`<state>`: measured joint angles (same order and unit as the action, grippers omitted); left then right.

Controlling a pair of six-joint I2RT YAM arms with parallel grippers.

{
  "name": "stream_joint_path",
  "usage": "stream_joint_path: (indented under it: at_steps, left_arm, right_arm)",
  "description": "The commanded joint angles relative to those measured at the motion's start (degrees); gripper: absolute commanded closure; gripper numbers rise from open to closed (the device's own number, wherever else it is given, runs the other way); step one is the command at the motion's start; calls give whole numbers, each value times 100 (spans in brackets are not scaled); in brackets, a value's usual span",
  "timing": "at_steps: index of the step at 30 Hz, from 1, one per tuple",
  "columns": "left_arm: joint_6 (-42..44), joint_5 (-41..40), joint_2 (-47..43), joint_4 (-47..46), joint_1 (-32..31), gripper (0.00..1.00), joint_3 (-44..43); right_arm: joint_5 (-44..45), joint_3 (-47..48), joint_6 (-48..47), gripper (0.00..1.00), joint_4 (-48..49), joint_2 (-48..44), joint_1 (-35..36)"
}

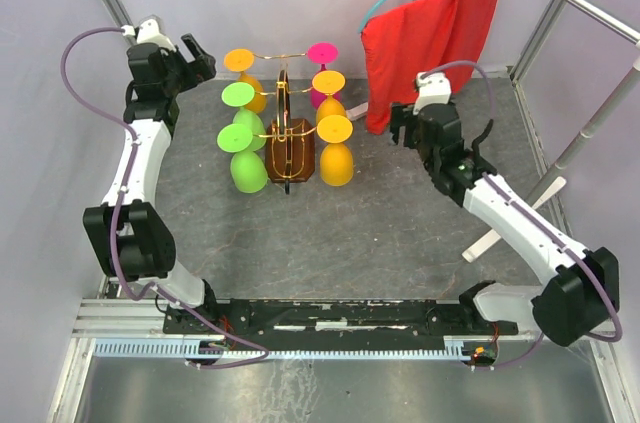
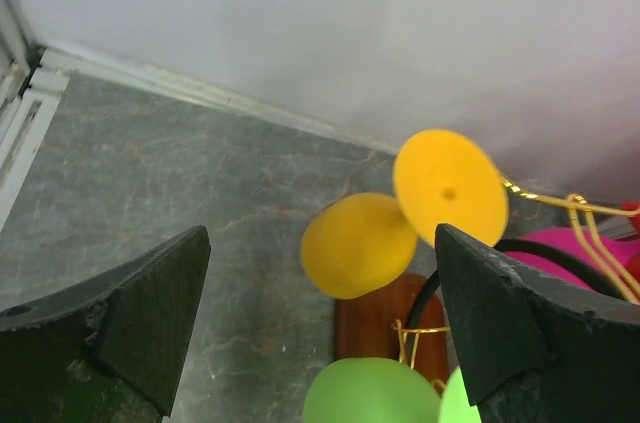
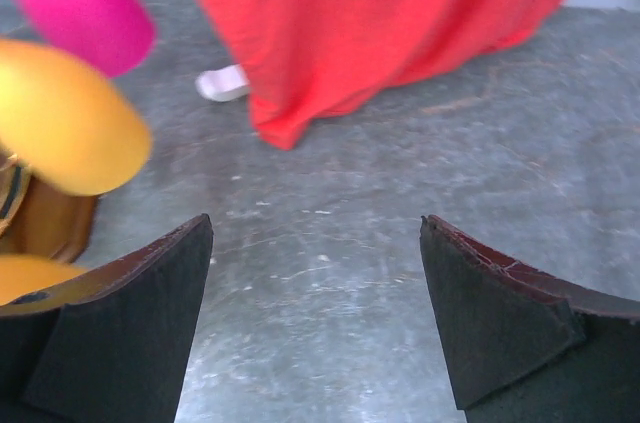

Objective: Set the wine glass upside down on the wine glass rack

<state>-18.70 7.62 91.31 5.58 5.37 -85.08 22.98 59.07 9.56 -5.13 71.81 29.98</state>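
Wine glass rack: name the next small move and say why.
Likely draw the left tool back from the wine glass rack: both it and the right tool are open and empty, and the six glasses in view already hang upside down.

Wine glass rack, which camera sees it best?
The top external view: the whole wine glass rack shows, scroll arms, post and wooden base. The left wrist view catches only bits of gold wire and base; the right wrist view, just a brown corner.
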Motion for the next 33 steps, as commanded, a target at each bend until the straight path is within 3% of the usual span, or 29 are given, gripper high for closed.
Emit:
stream_joint_path:
  at_steps: [1,7,13,33]
  left_arm:
    - [-22,-452,-248,-155,1,1,247]
    - [-388,-1306,-209,212,8,1,204]
    - [-519,-1673,-255,449,-1,1,196]
    - [-272,-1620,-382,186,-7,1,340]
  right_arm:
    - [-199,503,339,9,-694,225,-559]
    - [-187,819,308,9,-828,535,-838]
    - [-204,876,327,7,-689,598,-889]
    - [-57,940,452,2,-902,584,-913]
